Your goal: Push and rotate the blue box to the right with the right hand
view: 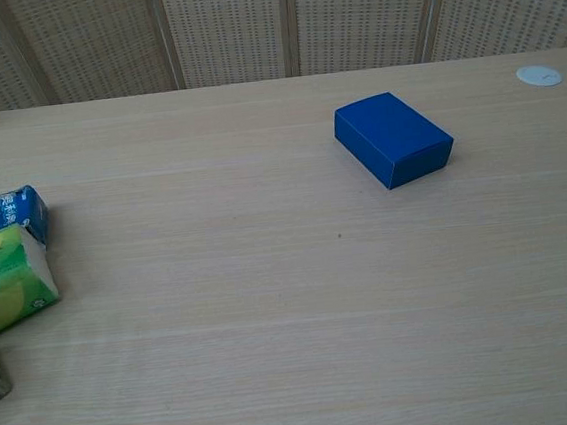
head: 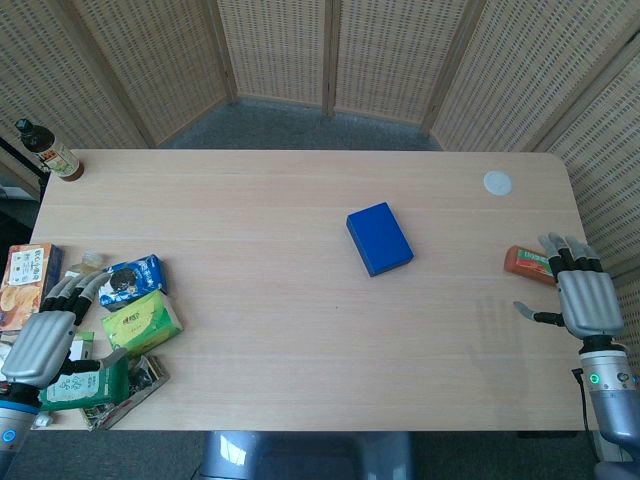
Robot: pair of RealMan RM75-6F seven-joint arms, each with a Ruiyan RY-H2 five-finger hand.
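The blue box (head: 379, 238) lies flat near the middle of the table, its long side tilted; in the chest view the blue box (view: 393, 140) sits right of centre. My right hand (head: 583, 296) hovers near the table's right edge, well to the right of the box, fingers spread and holding nothing. My left hand (head: 45, 338) hovers at the front left corner over snack packs, fingers apart, empty. Neither hand shows in the chest view.
An orange packet (head: 527, 264) lies just ahead of my right hand. A white disc (head: 497, 183) sits at the far right. Blue cookie pack (head: 133, 279), green tissue pack (head: 142, 322), chip bag (head: 25, 285) and a bottle (head: 48, 149) crowd the left.
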